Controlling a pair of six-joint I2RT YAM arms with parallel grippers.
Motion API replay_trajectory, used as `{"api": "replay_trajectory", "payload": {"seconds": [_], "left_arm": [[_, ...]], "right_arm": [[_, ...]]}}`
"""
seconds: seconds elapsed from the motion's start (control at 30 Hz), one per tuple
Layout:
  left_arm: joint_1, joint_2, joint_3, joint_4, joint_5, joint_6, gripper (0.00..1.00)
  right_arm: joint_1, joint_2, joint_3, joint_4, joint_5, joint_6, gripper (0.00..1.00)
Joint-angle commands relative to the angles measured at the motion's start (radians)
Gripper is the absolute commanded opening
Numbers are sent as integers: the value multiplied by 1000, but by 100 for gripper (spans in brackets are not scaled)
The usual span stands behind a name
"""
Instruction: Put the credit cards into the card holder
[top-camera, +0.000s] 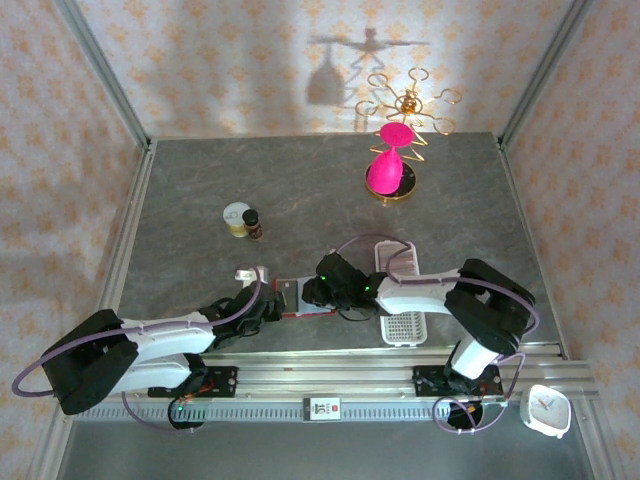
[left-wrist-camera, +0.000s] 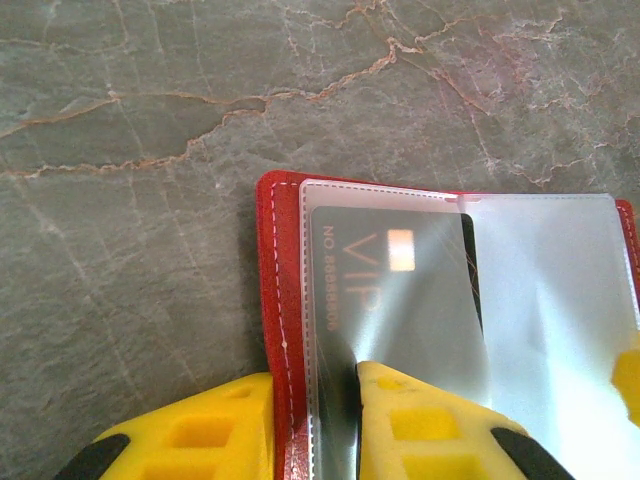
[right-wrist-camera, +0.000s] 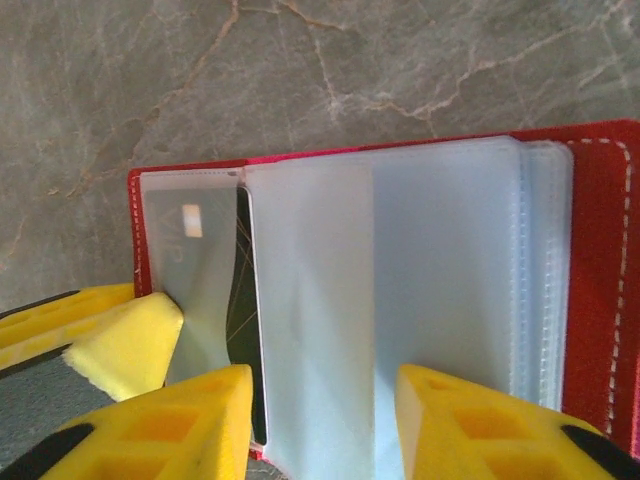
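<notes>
Nearly seated: grey card (left-wrist-camera: 400, 300) in the open card holder (left-wrist-camera: 272, 300), lower centre of the top view.
Left gripper (left-wrist-camera: 315, 375) clenches the holder's edge, right gripper (right-wrist-camera: 320, 375) is released above the sleeves (right-wrist-camera: 450, 280); its finger may drag the card out.

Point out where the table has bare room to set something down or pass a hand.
Free: the far-left stretch between the small bottles and the left rail, and the far middle between bottles and the gold stand. Crowded: near centre, where the left gripper and right gripper meet over the card holder, beside the white tray.
</notes>
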Motion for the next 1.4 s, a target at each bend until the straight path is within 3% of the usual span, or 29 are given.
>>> {"api": "replay_trajectory", "payload": {"seconds": [0.0, 0.37, 0.43, 0.63, 0.9, 1.17, 1.37], "left_arm": [[-10, 55, -39, -49, 125, -13, 23], [-10, 53, -37, -47, 131, -15, 23], [-10, 46, -36, -42, 139, -15, 25], [-10, 17, -33, -31, 144, -24, 34], [-10, 7, -31, -34, 129, -30, 31], [-10, -63, -36, -72, 82, -32, 32], [-7, -134, -40, -133, 31, -38, 37]], "right_arm": [[4, 12, 9, 36, -15, 13, 37], [3, -28, -6, 40, 3, 3, 10], [3, -30, -4, 27, 14, 2, 0], [4, -68, -1, -33, 82, -10, 0], [4, -108, -12, -66, 91, -15, 0], [3, -72, -1, 21, 41, -13, 0], [4, 2, 62, 65, 23, -10, 20]]}}
